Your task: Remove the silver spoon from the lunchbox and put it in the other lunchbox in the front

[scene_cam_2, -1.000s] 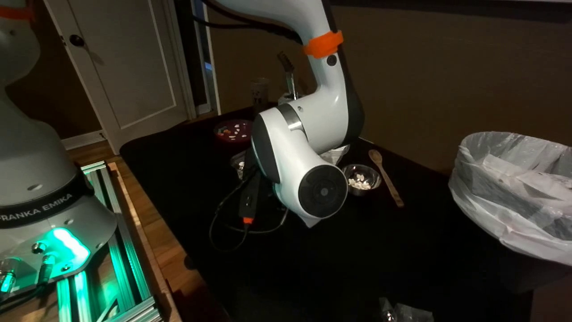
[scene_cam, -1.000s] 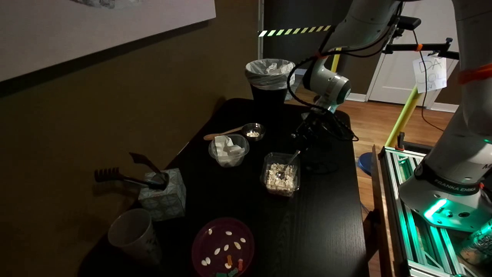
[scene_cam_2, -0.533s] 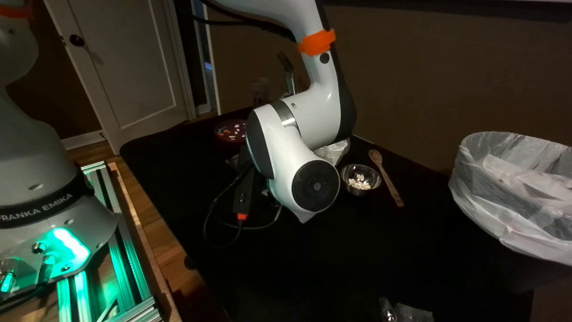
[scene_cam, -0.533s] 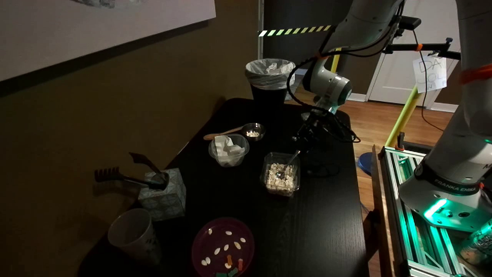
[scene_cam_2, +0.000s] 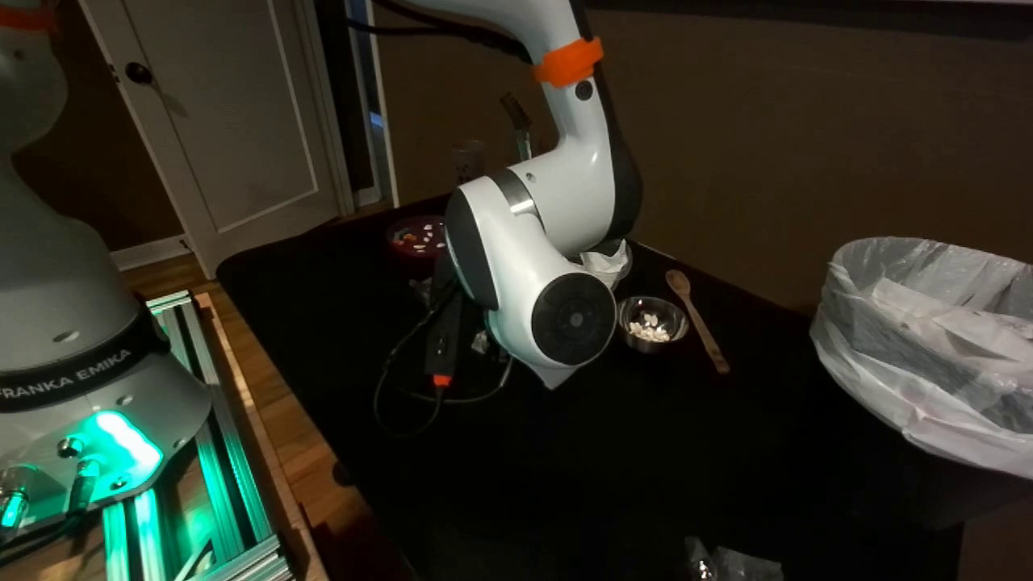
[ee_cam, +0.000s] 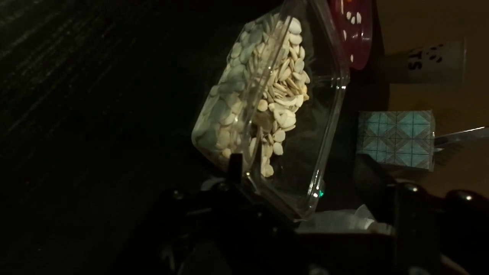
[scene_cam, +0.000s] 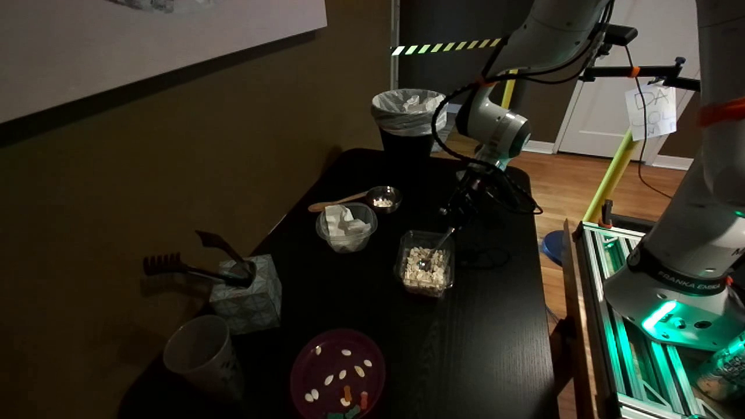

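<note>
The lunchbox (scene_cam: 412, 235), a square clear box of pale seeds, stands mid-table in an exterior view. The silver spoon (scene_cam: 440, 242) leans in it, bowl sunk among the seeds and handle slanting over the rim toward my gripper (scene_cam: 455, 216). Seen from the wrist, my gripper (ee_cam: 301, 164) is open, its dark fingers wide apart at the box's near corner. The spoon's handle runs close to the left finger (ee_cam: 235, 168); contact there is too dark to tell. The other lunchbox (scene_cam: 349, 241), pale and rounded with white paper inside, sits beside it toward the wall.
A small metal bowl (scene_cam_2: 652, 323) of seeds and a wooden spoon (scene_cam_2: 699, 327) lie near the wall. A purple plate (scene_cam: 372, 378), a tissue box (scene_cam: 247, 302) with dark utensils and a cup (scene_cam: 201, 355) stand farther along. A lined bin (scene_cam: 407, 125) is at the table's end.
The arm has shifted slightly, a little left and up in an exterior view, so more of the paper-filled box shows. Spoon and boxes have not visibly moved.
</note>
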